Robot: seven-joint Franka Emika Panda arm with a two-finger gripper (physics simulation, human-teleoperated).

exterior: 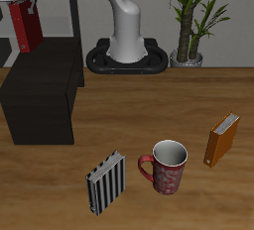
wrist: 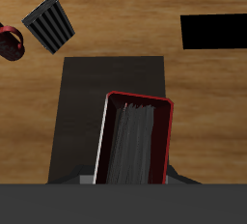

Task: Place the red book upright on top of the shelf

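Overhead, in the exterior view, the gripper (exterior: 27, 8) hung high above the back end of the shelf (exterior: 40, 100), with the red book (exterior: 26, 28) between its fingers, spine vertical and clear of the shelf top. In the wrist view the red book (wrist: 136, 139) appeared end-on just before the camera: dark red cover around grey page edges, clamped on both flat sides, so the fingers were closed to the book's thickness. The fingertips themselves were hidden behind the book and the hand's grey body.

Item: shelf (wrist: 111, 112), matte black, low and boxy, flat top bare, directly beneath the held book in the wrist view.

Item: red patterned mug (exterior: 167, 168), upright, handle toward the striped book, near the table's front edge; only its handle and part of its side showed in the wrist view (wrist: 11, 42).

Item: striped grey-and-black book (exterior: 105, 182), standing upright beside the mug, close to the front edge; seen also from the wrist (wrist: 49, 24).

Item: orange-brown book (exterior: 221, 139), standing upright, well apart from the shelf, across the mug from the striped book.

Item: potted plant (exterior: 193, 16), at the back of the wooden table (exterior: 129, 100), beside the robot's base (exterior: 129, 57).
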